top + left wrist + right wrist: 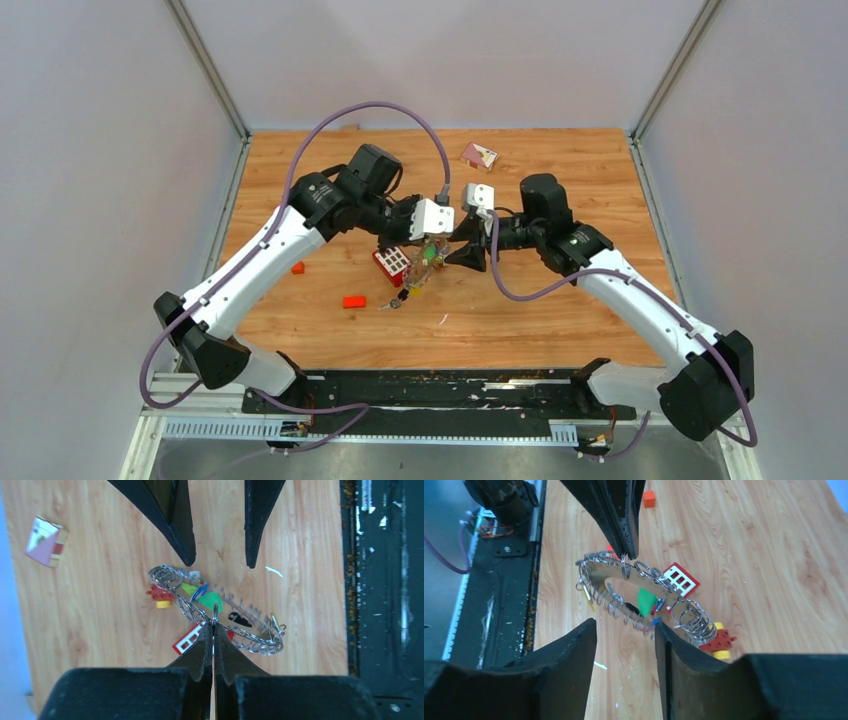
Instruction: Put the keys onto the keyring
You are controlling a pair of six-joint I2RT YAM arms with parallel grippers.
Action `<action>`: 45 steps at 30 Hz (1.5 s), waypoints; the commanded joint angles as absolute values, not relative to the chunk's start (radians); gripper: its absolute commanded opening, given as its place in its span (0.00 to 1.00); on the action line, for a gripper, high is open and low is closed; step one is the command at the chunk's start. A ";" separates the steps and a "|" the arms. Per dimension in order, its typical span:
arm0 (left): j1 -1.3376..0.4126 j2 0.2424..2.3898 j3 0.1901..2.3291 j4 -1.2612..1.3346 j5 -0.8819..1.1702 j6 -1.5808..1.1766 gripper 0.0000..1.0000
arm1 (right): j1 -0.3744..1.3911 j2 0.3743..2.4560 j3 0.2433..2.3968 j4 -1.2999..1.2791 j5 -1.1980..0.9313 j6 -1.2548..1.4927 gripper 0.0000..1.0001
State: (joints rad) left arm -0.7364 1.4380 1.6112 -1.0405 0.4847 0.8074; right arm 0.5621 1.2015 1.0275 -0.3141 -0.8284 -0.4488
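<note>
The keyring (252, 614) is a large wire loop rimmed with small silver rings, and it hangs tilted well above the wooden table. Green, blue (201, 591) and black (240, 619) things on the table show through the loop. My left gripper (213, 626) is shut on one small ring at the keyring's rim. In the right wrist view the keyring (616, 602) slants under the left fingers (626, 530). My right gripper (625, 627) is open close to the loop's near edge, with nothing between its fingers. From above, both grippers meet over the keyring (427, 262).
A red window brick (392, 262) lies under the keyring. A red-and-yellow toy car (719, 644) sits beside it. A red brick (353, 301) and a small orange brick (298, 267) lie to the left. A pink-and-white block (478, 155) rests at the back. The black rail (440, 390) runs along the near edge.
</note>
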 commanded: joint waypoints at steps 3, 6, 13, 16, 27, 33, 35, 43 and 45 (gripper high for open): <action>-0.753 1.455 1.701 -1.086 0.537 0.630 0.00 | 0.562 1.194 1.043 -0.189 -0.945 -0.388 0.42; -0.757 1.461 1.714 -1.072 0.564 0.554 0.00 | 0.563 1.181 1.030 -0.175 -0.956 -0.374 0.39; -0.788 1.525 1.859 -1.186 0.509 0.430 0.00 | 0.562 1.181 1.020 -0.142 -0.973 -0.341 0.31; -0.811 1.582 1.963 -1.305 0.428 0.428 0.00 | 0.562 1.170 1.013 -0.139 -0.969 -0.341 0.30; -0.884 1.720 2.150 -1.601 -0.049 0.541 0.00 | 0.518 1.137 0.976 -0.155 -0.948 -0.390 0.29; -0.912 1.718 2.075 -1.601 -0.156 0.553 0.00 | 0.508 1.160 0.963 -0.144 -0.952 -0.386 0.30; -0.912 1.723 2.083 -1.599 -0.155 0.556 0.00 | 0.509 1.172 0.960 -0.139 -0.957 -0.382 0.30; -0.911 1.605 1.990 -1.400 0.032 0.595 0.00 | 0.509 1.176 0.950 -0.108 -1.003 -0.345 0.30; -0.911 1.539 1.908 -1.310 0.110 0.608 0.00 | 0.509 1.172 0.951 -0.104 -1.020 -0.340 0.30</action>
State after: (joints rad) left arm -0.9035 1.6897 2.0037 -1.4891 -0.0498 0.5579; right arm 0.5034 1.1793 0.9489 -0.1596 -0.9577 -0.3622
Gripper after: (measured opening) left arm 0.007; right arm 0.298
